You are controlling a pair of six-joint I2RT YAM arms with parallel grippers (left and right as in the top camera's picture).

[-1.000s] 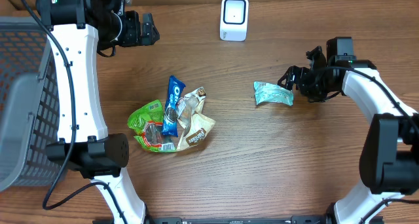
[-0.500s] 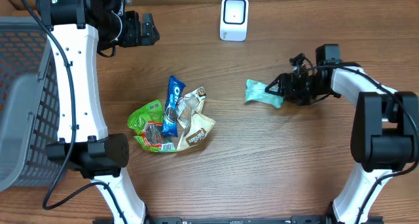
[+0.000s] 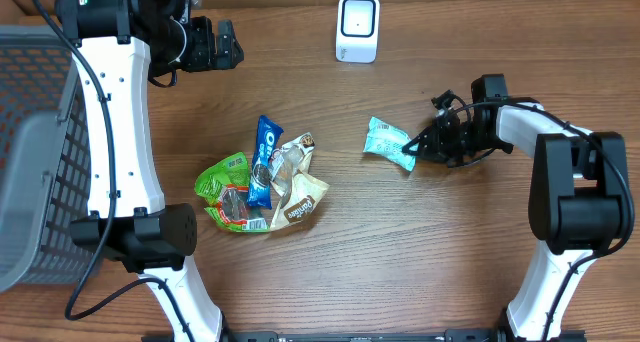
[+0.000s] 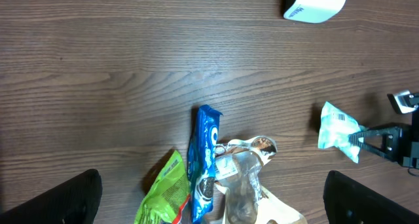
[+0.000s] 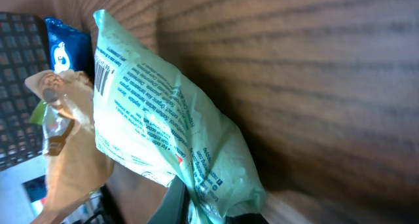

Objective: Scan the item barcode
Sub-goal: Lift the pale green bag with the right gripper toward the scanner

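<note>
My right jaws are pinched shut on the mint-green packet (image 3: 385, 139), just right of the snack pile (image 3: 260, 182), my left jaws wide and empty; grasp made, I judge, so next its barcode (image 5: 103, 71) must face the white scanner (image 3: 357, 27) at the desk's (image 3: 400, 272) far edge.

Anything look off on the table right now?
Nothing spilled. The right jaws pinch the mint packet by one edge, so it sits skewed. The other snacks lie in an overlapping heap.

Mint-green packet (image 3: 386, 139), blue wrapper (image 3: 265, 152), white scanner (image 3: 357, 27); brown wood-grain table (image 3: 450, 242)
</note>
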